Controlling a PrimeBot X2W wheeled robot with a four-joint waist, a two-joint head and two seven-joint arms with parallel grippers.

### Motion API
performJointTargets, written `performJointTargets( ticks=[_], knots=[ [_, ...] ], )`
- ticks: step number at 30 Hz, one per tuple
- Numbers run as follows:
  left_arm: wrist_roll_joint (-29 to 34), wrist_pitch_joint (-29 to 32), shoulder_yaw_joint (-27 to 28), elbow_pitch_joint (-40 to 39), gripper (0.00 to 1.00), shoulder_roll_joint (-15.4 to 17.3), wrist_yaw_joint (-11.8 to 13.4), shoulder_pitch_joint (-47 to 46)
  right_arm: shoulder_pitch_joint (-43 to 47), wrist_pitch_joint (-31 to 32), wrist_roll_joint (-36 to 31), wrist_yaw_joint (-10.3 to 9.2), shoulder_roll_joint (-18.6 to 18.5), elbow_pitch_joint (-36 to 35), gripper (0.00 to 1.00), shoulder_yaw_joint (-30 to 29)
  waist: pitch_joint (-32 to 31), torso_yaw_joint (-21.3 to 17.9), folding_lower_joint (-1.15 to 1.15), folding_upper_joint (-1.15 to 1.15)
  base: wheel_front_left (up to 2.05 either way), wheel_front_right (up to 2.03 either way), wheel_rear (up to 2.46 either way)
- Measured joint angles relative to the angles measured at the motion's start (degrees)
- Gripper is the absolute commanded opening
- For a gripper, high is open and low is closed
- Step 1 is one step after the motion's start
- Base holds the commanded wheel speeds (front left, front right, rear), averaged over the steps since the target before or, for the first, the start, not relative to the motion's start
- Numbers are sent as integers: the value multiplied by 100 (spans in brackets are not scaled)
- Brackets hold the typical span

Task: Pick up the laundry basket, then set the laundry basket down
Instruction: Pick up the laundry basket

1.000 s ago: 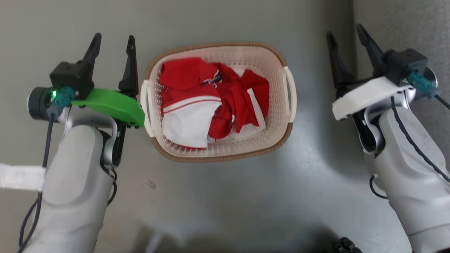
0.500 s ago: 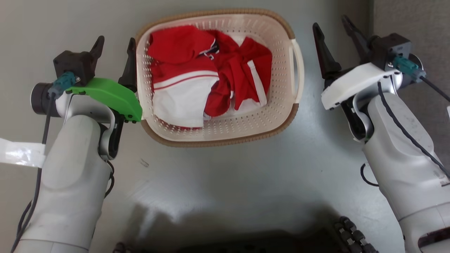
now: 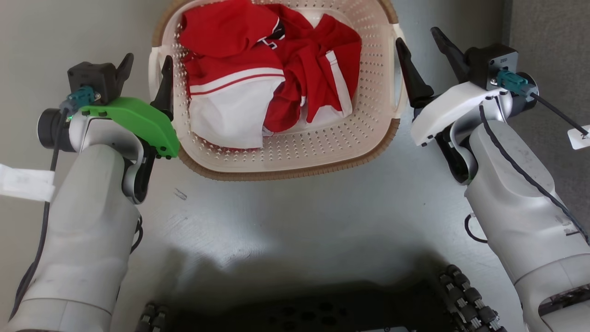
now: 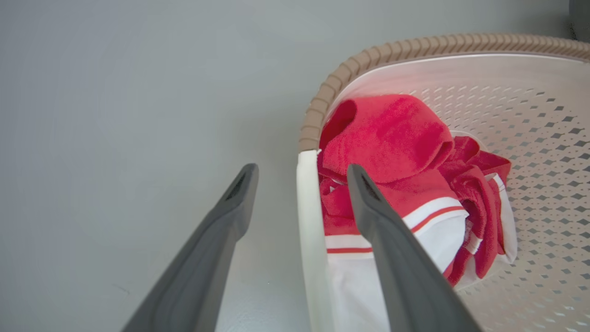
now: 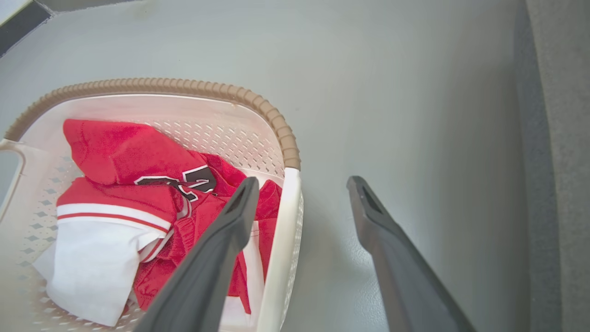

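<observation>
**A:** What lies closest in the head view?

**B:** The robot's own dark base (image 3: 299,316), cut off by the bottom edge, with ridged rollers (image 3: 465,295) at its corner. Above it is bare grey floor (image 3: 299,216).

**A:** And the arms?

**B:** Two pale forearms rise on either side. The left claw (image 3: 148,59) has its fingers apart, and so has the right claw (image 3: 417,36).

**A:** Apart around what?

**B:** Each straddles a loop handle of the laundry basket (image 3: 295,157), which stands on the floor between the arms. In the left wrist view the left claw (image 4: 300,168) has the white left handle (image 4: 309,221) running up between its fingers. One finger is outside over the floor, the other inside over the clothes. The right claw (image 5: 302,180) does the same (mirrored) with the right handle (image 5: 281,240).

**A:** Are they squeezing the handles?

**B:** No, neither is clamped. Whether an inner finger brushes the plastic, I cannot tell.

**A:** What's inside?

**B:** Crumpled red-and-white garments (image 3: 258,78), with the white part nearest. Black lettering (image 5: 198,177) shows on one fold, too creased to read.

**A:** And farthest off?

**B:** The brown rim (image 3: 295,174) shows on the near side, but its far side is cut off by the top edge of the head view. The wrist views do catch that far curve. Past the right arm runs a darker grey strip (image 3: 553,27); whether it is floor covering or wall, I cannot tell.
</observation>
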Motion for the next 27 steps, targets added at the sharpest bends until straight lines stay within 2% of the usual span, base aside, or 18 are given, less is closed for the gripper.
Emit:
performJointTargets(
  ticks=[16,17,18,22,27],
  knots=[
    [-136,82,-43,956,100,-78,-160,-482,-299,0,45,97,88,702,100,210,296,-5,0,0,0,0,0],
    [-145,82,-41,1006,100,-87,-166,-504,-308,0,46,100,92,728,72,221,300,-4,0,0,0,0,0],
    [-174,82,-42,1048,0,-96,-167,-531,-316,0,62,101,101,767,0,222,305,-3,0,0,0,0,0],
    [-219,36,-82,1140,0,-225,-264,-641,-361,1,196,201,242,922,0,282,314,4,-1,0,0,0,0],
    [-272,-7,-70,1319,0,-267,-258,-776,-449,0,305,202,266,1046,0,294,305,13,-1,0,0,0,0]
  ],
)
